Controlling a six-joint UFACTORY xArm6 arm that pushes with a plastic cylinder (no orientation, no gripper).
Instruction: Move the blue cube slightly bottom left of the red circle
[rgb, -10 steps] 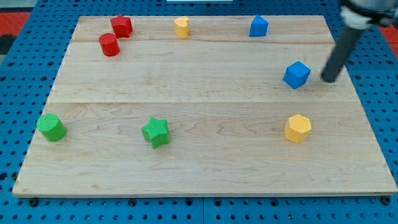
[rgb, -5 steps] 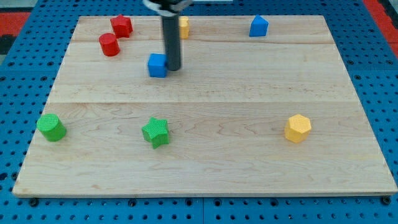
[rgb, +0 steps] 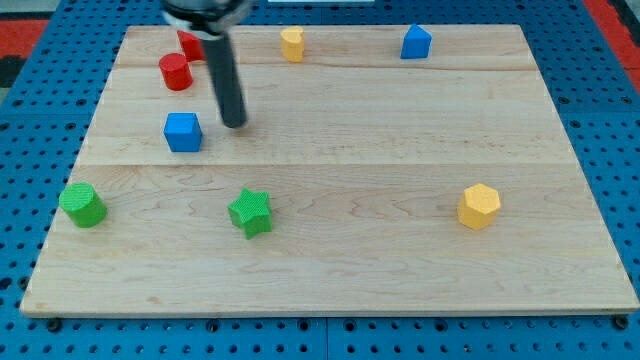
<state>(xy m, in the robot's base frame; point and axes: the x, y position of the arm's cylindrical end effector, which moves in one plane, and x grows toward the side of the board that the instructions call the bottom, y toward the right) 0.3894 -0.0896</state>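
The blue cube (rgb: 183, 132) sits on the table (rgb: 400, 250), below the red circle (rgb: 175, 72) and apart from it. My tip (rgb: 234, 124) is just right of the cube. The end effector is a plain rod with nothing to open or close.

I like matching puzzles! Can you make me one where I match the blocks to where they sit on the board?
Things:
1. blue cube
2. green star
3. yellow hexagon
4. red circle

Places:
A. lower part of the view's right
B. just left of my tip
C. near the view's top left
D. lower middle, right of the green cylinder

Pairs: 1-B, 2-D, 3-A, 4-C
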